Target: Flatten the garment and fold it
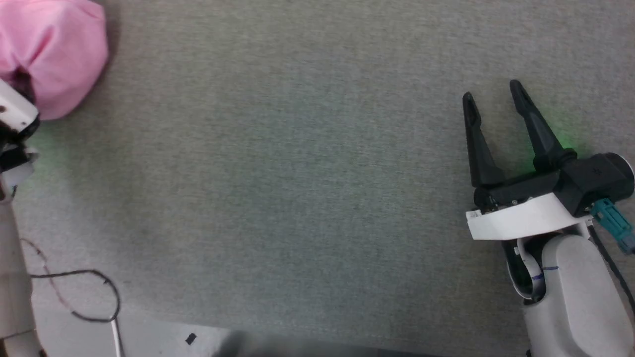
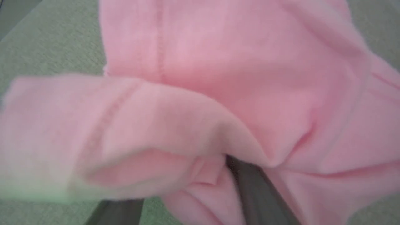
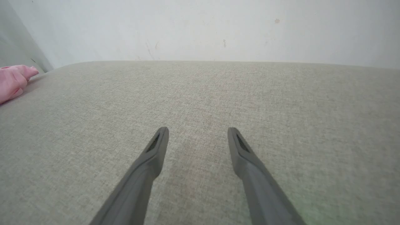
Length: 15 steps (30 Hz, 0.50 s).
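At the far-left corner of the grey-green woven fabric surface (image 1: 297, 173): flattening not yet done.
The thin light-pink cloth garment (image 1: 59, 54) lies bunched there, draped over my left gripper (image 2: 178, 181), whose dark fingers (image 2: 254, 193) stand spread, pinching nothing. My right gripper (image 1: 492, 91) hovers wide open over the surface's right side. Next, I judge, I must find a hem, close on it, and draw it toward the surface's middle.
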{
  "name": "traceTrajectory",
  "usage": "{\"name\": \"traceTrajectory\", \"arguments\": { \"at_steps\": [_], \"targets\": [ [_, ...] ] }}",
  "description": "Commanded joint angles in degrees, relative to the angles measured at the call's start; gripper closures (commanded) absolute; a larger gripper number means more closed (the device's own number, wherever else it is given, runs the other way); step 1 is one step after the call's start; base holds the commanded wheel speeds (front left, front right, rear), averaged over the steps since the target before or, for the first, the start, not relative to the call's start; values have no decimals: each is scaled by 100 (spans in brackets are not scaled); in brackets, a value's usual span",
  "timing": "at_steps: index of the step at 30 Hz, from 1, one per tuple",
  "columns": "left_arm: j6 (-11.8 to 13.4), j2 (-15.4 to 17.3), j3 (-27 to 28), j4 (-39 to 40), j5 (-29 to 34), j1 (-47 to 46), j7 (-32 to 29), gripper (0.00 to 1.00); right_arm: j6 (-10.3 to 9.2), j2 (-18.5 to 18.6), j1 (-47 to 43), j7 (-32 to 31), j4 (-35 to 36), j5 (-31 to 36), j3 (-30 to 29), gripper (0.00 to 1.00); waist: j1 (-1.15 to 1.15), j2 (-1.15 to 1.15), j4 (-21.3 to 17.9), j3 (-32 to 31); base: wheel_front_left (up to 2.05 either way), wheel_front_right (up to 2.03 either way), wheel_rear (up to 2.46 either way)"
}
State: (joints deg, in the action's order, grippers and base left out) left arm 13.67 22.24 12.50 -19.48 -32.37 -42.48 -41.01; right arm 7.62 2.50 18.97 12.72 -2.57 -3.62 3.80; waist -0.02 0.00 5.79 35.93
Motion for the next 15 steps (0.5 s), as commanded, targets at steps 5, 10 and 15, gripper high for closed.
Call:
{"name": "traceTrajectory", "arguments": {
  "at_steps": [5, 10, 15],
  "targets": [
    [-206, -34, -130, 152, 156, 336, 454, 100, -13, 38, -66, 28, -245, -25, -67, 0, 2, 0, -30, -380, 0, 0, 0],
    [-339, 138, -130, 309, 561, 331, 1630, 100, -13, 38, -298, 67, -433, -84, -151, 0, 2, 0, 78, -1168, 0, 0, 0],
    [-619, 369, -245, 227, 965, 170, 2885, 100, -13, 38, -668, 104, -626, -227, -226, 0, 2, 0, 96, -2022, 0, 0, 0]
  ]
}}
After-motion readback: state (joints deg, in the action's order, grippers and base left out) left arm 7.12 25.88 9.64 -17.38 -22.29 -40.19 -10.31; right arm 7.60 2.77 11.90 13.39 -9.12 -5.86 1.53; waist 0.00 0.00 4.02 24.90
